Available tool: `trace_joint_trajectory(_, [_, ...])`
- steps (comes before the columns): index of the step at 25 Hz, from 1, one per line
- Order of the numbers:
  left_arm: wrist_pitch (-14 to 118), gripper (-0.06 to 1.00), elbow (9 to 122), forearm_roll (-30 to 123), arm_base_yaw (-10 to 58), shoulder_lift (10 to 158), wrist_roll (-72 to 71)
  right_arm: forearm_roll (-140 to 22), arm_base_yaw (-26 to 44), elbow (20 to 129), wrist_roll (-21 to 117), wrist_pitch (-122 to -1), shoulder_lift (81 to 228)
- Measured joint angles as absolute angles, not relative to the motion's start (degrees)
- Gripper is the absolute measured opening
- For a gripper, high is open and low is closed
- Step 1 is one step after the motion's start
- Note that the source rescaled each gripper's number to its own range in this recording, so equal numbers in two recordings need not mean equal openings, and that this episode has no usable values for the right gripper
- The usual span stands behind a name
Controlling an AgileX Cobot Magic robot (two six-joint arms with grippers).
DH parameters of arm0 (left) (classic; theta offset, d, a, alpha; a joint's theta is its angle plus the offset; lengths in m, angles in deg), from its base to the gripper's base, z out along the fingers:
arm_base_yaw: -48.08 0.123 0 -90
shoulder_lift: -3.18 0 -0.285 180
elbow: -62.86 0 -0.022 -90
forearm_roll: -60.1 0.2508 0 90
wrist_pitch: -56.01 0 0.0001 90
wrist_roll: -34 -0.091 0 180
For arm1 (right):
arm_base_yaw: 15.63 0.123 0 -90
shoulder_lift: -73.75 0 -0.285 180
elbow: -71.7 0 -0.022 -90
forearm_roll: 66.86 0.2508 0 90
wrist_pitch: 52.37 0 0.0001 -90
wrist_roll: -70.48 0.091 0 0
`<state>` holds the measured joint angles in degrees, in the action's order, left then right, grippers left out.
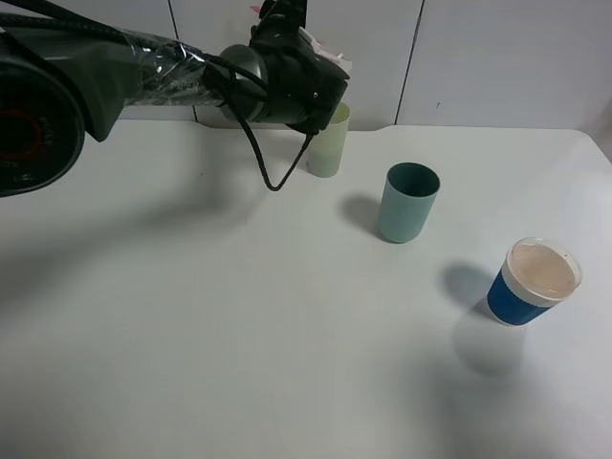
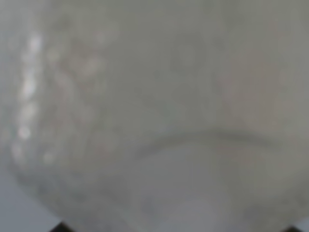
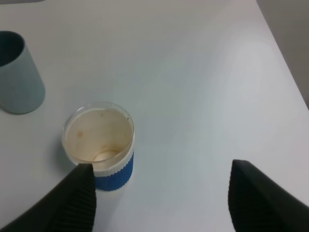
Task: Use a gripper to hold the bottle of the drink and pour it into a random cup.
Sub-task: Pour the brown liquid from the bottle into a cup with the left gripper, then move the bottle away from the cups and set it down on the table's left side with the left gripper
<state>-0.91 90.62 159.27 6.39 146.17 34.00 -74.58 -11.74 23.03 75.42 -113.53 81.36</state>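
My left arm reaches in from the left, and its gripper (image 1: 316, 81) hangs right over the pale yellow-green cup (image 1: 328, 145) at the back of the table. A white-and-pink bit of the bottle of the drink (image 1: 335, 57) sticks out beside the gripper head, above the cup's rim. The left wrist view is filled by a blurred clear surface (image 2: 154, 116), very close to the lens, so the left gripper looks shut on the bottle. My right gripper (image 3: 161, 166) stands open above the table, its dark fingers (image 3: 79, 193) spread wide.
A teal-green cup (image 1: 409, 203) stands right of the pale cup. A blue cup with a white rim (image 1: 532, 283) (image 3: 100, 145) sits near the right edge, brown-stained inside, just ahead of my right gripper. A black cable (image 1: 273, 172) loops down from the left wrist.
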Motion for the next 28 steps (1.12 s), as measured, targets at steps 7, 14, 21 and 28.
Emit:
trace_joint_trajectory(7, [4.82,0.0,90.62,152.73,6.39,141.65,40.9,-74.58,-11.74,23.03,75.42,-113.53,81.36])
trace_joint_trajectory(14, [7.33,0.0,90.62,139.24,6.39,136.21,44.51,-74.58,-11.74,23.03,75.42,-113.53,81.36])
trace_joint_trajectory(21, [10.59,0.0,90.62,124.06,6.39,130.47,45.48,-74.58,-11.74,23.03,75.42,-113.53,81.36])
trace_joint_trajectory(28, [12.67,0.0,90.62,112.27,6.39,126.65,45.52,-74.58,-11.74,23.03,75.42,-113.53,81.36])
